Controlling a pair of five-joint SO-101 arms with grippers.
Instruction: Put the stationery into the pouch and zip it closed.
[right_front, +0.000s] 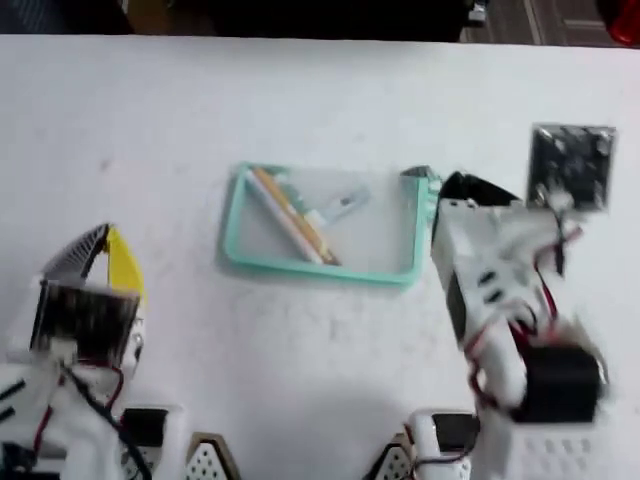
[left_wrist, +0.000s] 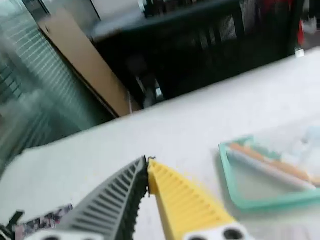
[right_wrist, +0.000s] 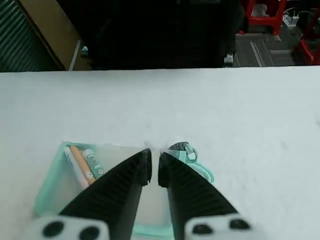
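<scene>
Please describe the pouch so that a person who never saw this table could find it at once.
Look at the white table, near its middle. There lies a flat, clear pouch with stationery inside. Its mint-green border sets it apart: nothing else on the table is green.

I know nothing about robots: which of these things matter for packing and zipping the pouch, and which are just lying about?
For the job: pouch, stationery inside it, zip pull, right gripper beside that pull, left gripper off to one side.

Just lying about: wooden board and red stool in the room behind; the table merely carries everything.
</scene>
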